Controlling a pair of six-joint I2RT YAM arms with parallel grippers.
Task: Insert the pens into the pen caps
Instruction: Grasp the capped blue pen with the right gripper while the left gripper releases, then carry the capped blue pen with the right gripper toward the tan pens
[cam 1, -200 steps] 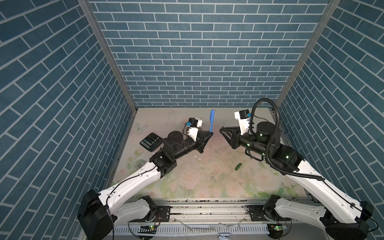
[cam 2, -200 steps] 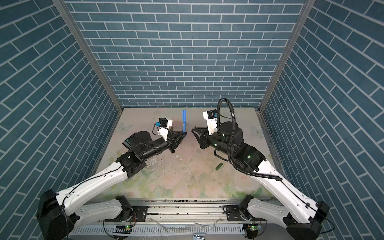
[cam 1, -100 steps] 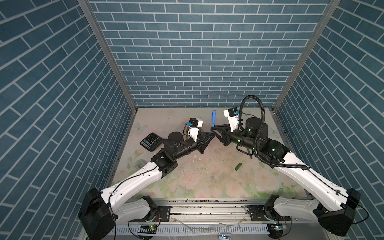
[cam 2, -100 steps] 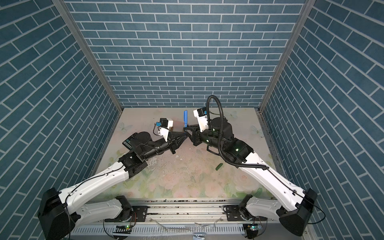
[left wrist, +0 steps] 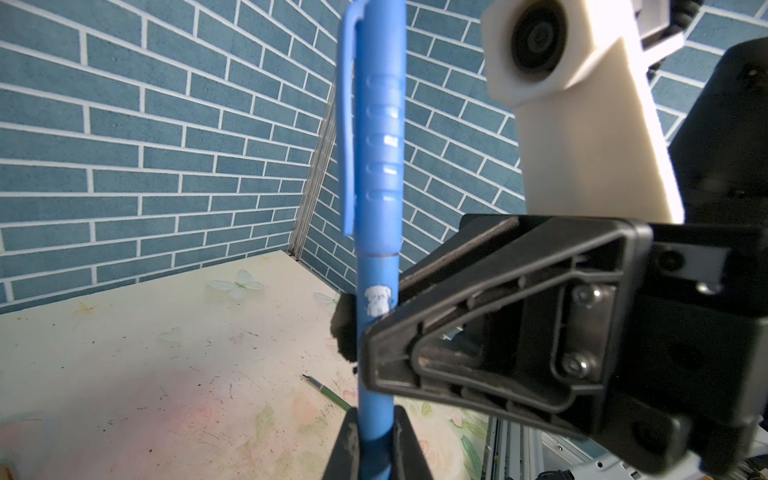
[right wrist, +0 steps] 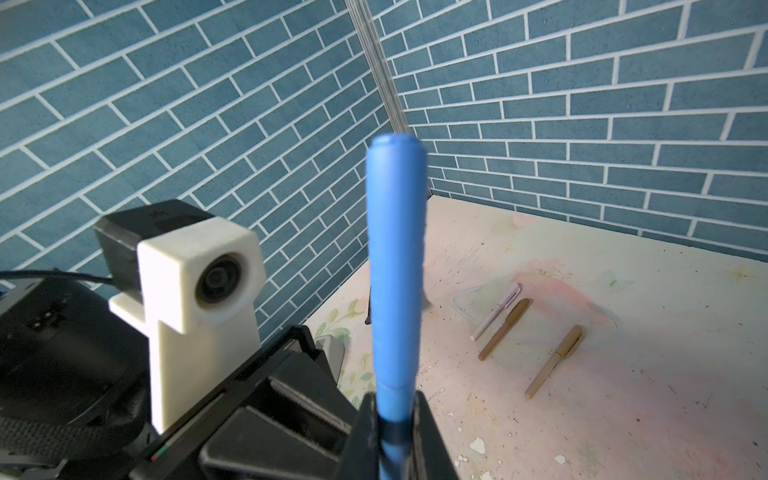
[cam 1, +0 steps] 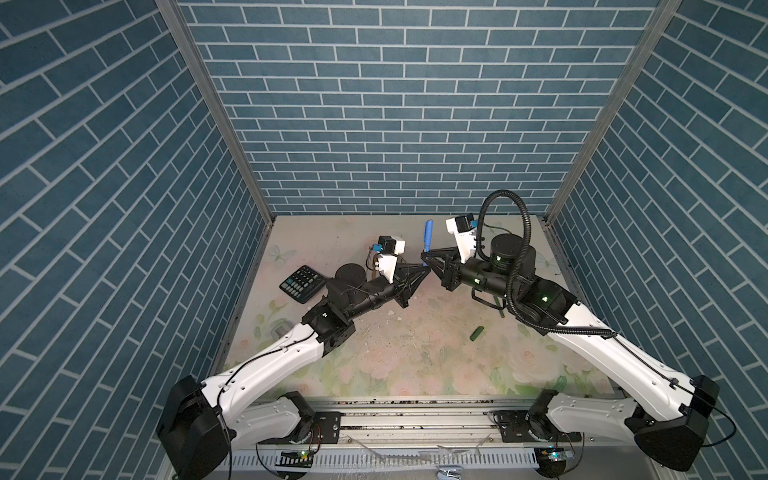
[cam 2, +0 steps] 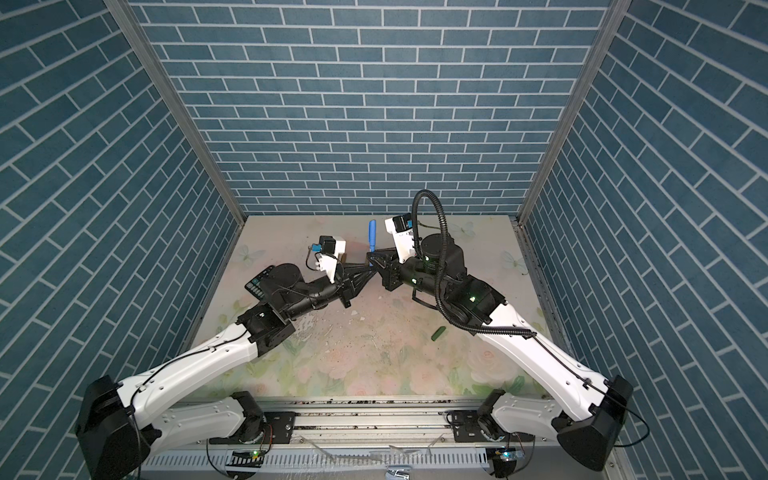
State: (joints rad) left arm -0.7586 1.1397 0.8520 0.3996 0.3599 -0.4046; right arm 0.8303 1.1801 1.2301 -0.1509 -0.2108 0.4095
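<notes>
A blue pen [cam 1: 428, 235] [cam 2: 372, 236] stands upright above the back middle of the table, with its blue pen cap [left wrist: 380, 137] [right wrist: 397, 249] on its upper end. My left gripper [left wrist: 376, 419] [cam 1: 424, 268] is shut on the barrel's lower part. My right gripper [right wrist: 395, 409] [cam 2: 370, 255] is shut on the barrel just under the cap's seam. A dark green pen cap [cam 1: 476, 333] [cam 2: 438, 333] lies loose under the right arm. An uncapped dark green pen [left wrist: 328, 390] lies on the table. One pink-white pen [right wrist: 496, 309] and two gold-brown pens [right wrist: 505, 328] [right wrist: 555, 361] lie capped.
A black calculator [cam 1: 303, 284] [cam 2: 255, 286] lies at the table's left side, beside the left arm. Blue brick walls close in the table on three sides. White flecks and dirt are scattered over the flowered table top [cam 1: 374, 345].
My right gripper has swung left to the upright blue pen and shut on it. My left gripper has kept its hold on the pen and barely moved.
</notes>
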